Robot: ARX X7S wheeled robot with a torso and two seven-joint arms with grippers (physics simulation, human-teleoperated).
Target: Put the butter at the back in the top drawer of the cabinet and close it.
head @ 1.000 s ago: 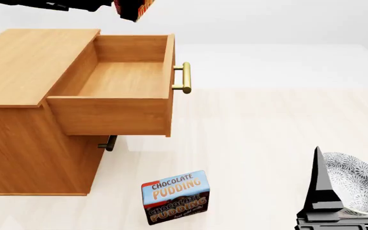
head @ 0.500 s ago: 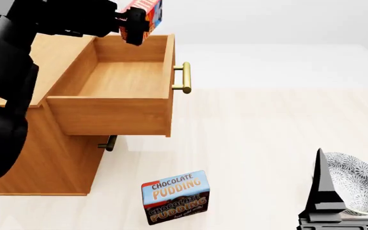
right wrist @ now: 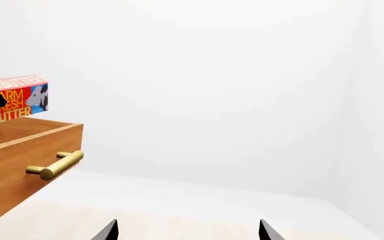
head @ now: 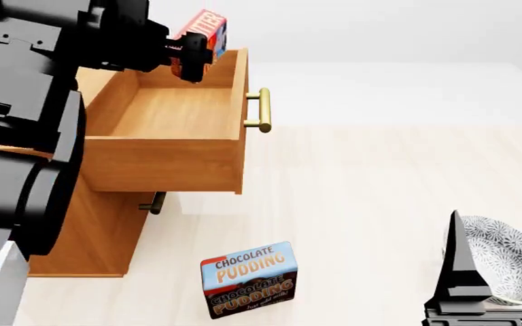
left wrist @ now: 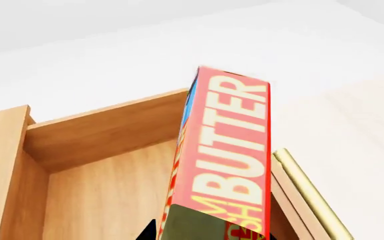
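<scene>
1. The left gripper [head: 187, 60] is clamped on the butter [head: 203, 30], holding the box above the far front corner of the pulled-out top drawer [head: 166, 161]; the box juts up and outward from the fingers, past the drawer's far side rim.
2. In the left wrist view, the butter [left wrist: 229, 165] fills the centre, its yellow "BUTTER" lettering running along the red face; beneath and beyond the gripper lie the drawer's plain wood floor [left wrist: 105, 200] and its walls.
3. The brass handle [head: 260, 110] on the drawer front sits to the side of the gripper, lower down and apart from the held box.
4. The cabinet [head: 107, 238] stands below the left arm, with a lower drawer's handle [head: 154, 203] visible under the open drawer.
5. The right gripper [right wrist: 187, 231] is spread, its two fingertips well apart with nothing between them; it hangs low and far from the drawer.
6. A chocolate pudding box [head: 249, 278] stands on the floor [head: 379, 197], well below the left gripper, and a patterned plate [head: 506, 258] lies just beside the right gripper.
</scene>
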